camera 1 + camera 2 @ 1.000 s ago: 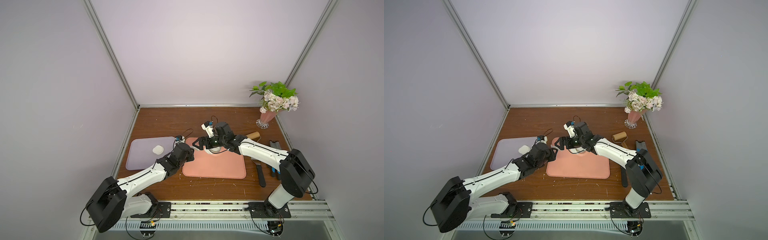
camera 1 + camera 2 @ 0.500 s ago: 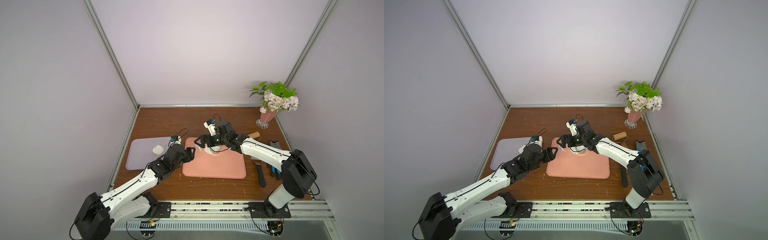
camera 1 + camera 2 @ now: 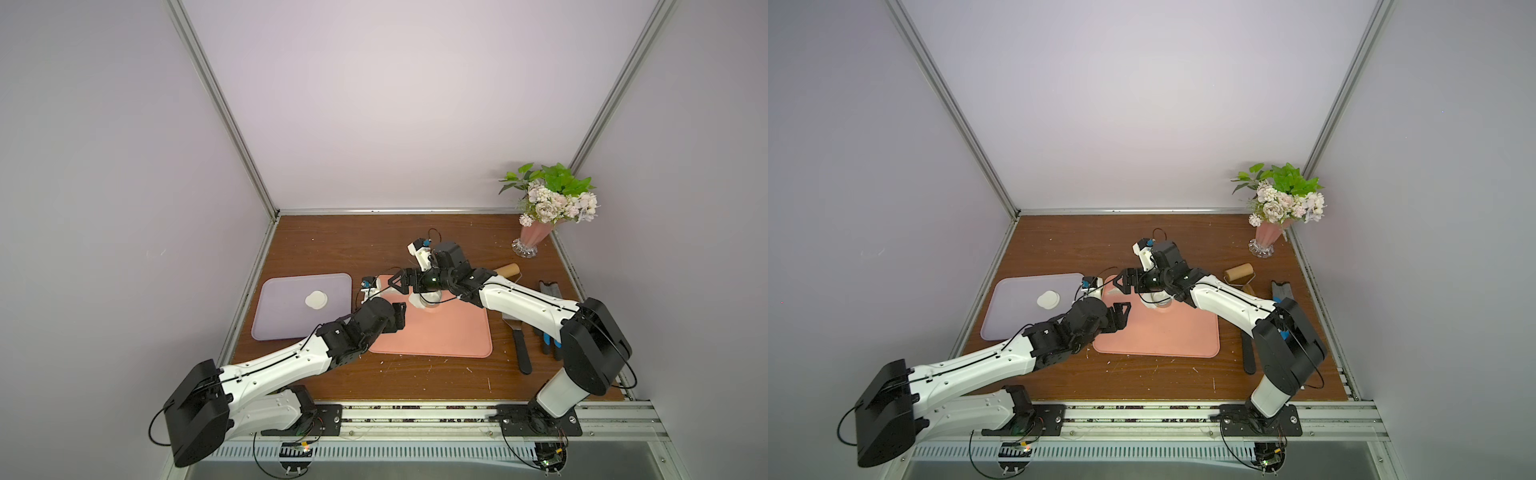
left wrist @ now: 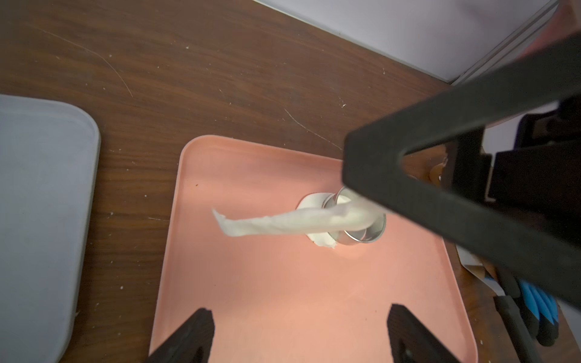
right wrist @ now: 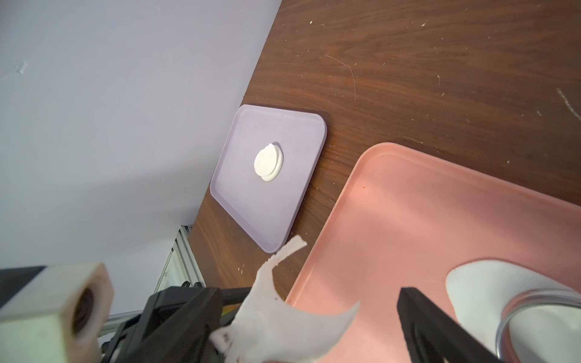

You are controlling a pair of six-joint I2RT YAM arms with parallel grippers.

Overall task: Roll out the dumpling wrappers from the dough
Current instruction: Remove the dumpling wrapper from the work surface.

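Observation:
Two dumpling wrappers (image 3: 316, 300) (image 3: 1048, 299) (image 5: 268, 162) lie stacked, round and white, on the purple tray (image 3: 286, 324) (image 5: 261, 217). On the pink tray (image 3: 449, 336) (image 4: 283, 292) a steel ring cutter (image 3: 430, 297) (image 4: 361, 228) stands on a flat piece of dough (image 4: 319, 243) (image 5: 484, 279). My right gripper (image 3: 401, 284) (image 5: 311, 295) hovers open beside the cutter. A ragged white scrap (image 4: 283, 221) (image 5: 283, 314) clings to one of its fingers. Well above the pink tray's left part, my left gripper (image 3: 399, 316) (image 4: 300, 314) is open and empty.
A tan wooden roller (image 3: 509, 270) (image 3: 1237, 274) lies behind the pink tray on the right. A black-handled spatula (image 3: 521, 349) and blue-handled tools (image 3: 548, 332) lie along the right edge. A flower vase (image 3: 536, 237) stands in the back right corner.
My left gripper has opened and moved right, from the purple tray's edge to over the pink tray. The right gripper has stayed near the cutter with the scrap on it.

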